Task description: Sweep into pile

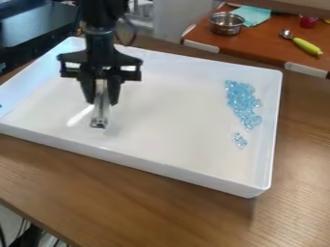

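The black 2-finger gripper hangs upright over the left part of a large white rectangular tray with raised walls. Its jaws stand narrowly apart, closed around a slim, pale, shiny tool, which points down between them and ends in a small dark tip just above or on the tray floor; which of the 2 cannot be told.

The translucent light-blue pieces lie inside the tray near its right wall, in 1 long, uneven band, well apart from the tool. A small clump of the same pieces sits just beyond the band's near end, with a narrow gap between the 2.

The tray rests on a brown wood-grain table. Behind, on an orange-brown surface, are a round silvery metal bowl, a pale teal cloth and a spoon with a yellow-green handle.
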Robot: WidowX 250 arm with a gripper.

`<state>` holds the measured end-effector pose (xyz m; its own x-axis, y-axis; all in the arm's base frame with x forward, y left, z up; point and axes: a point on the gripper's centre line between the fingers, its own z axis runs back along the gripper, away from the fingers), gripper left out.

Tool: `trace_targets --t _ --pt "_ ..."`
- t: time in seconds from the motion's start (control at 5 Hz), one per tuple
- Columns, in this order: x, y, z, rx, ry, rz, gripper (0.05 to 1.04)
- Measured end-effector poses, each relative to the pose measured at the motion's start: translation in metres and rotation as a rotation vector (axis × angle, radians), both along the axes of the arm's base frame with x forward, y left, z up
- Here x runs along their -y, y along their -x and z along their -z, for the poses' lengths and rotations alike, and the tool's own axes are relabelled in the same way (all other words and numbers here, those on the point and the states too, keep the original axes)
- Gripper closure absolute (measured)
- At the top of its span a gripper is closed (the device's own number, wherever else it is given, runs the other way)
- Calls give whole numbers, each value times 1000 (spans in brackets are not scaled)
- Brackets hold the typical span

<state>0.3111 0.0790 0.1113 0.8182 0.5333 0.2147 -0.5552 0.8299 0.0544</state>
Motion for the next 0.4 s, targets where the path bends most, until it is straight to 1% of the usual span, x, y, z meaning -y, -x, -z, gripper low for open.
trace_targets --t 0.2,0.4 --pt "-11 3 11 -33 -9 56 708" --pt "-20 11 12 -72 5 105 663"
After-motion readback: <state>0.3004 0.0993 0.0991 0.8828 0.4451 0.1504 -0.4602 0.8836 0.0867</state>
